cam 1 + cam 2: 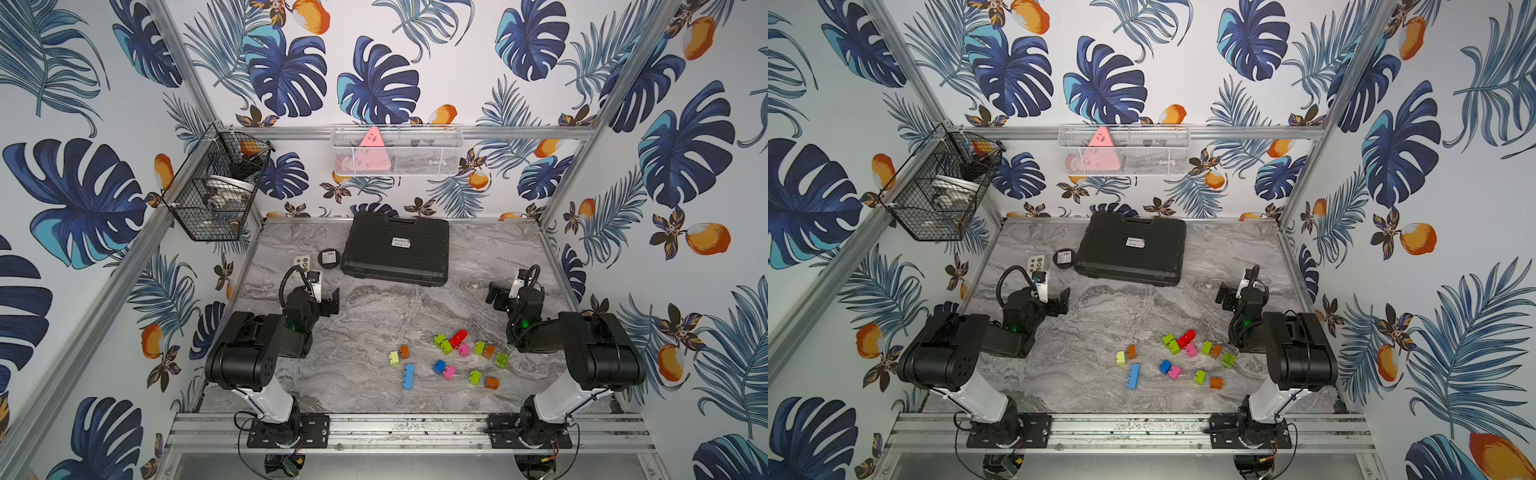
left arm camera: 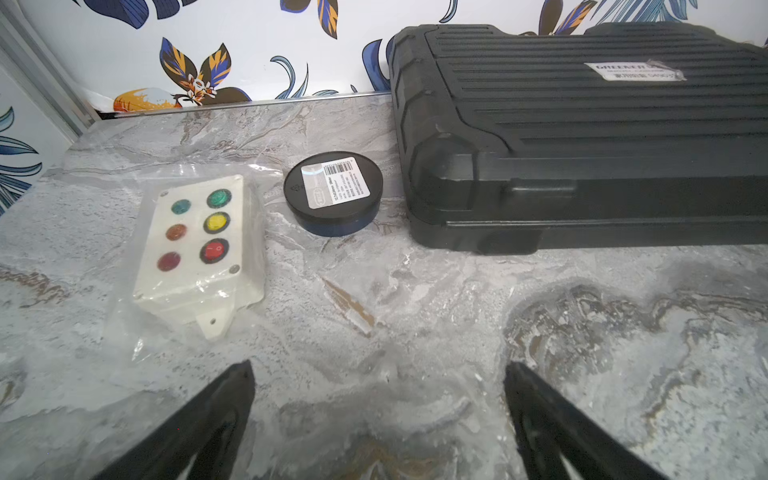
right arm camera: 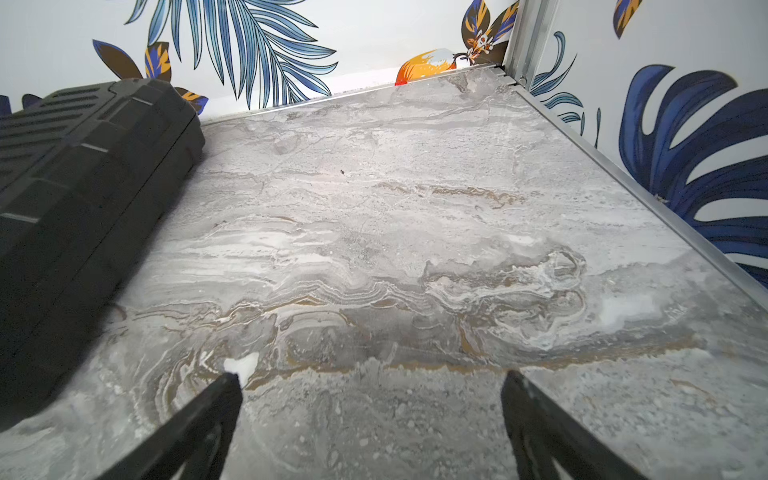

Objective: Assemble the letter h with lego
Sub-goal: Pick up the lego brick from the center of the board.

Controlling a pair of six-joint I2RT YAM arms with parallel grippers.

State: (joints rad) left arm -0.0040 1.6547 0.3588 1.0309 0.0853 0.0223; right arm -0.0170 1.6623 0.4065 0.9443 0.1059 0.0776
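Seemingly unstarted: coloured studded plastic lego bricks (image 1: 443,343) lie loose near the desk's (image 1: 374,307) front edge. The left gripper (image 2: 378,370) and right gripper (image 3: 372,378) gape empty, so a first pick comes next.

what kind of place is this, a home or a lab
Probably a robot test cell, not a home: left arm and right arm bolted to a metal rail, wallpapered panels boxing in the table, lego bricks scattered on it.

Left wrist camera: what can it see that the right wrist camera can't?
Only the left wrist view shows the white button box in its clear bag and the round black tin. Only the right wrist view shows the table's far right corner. Both show the black case, the marble table and an open gripper: left gripper, right gripper.
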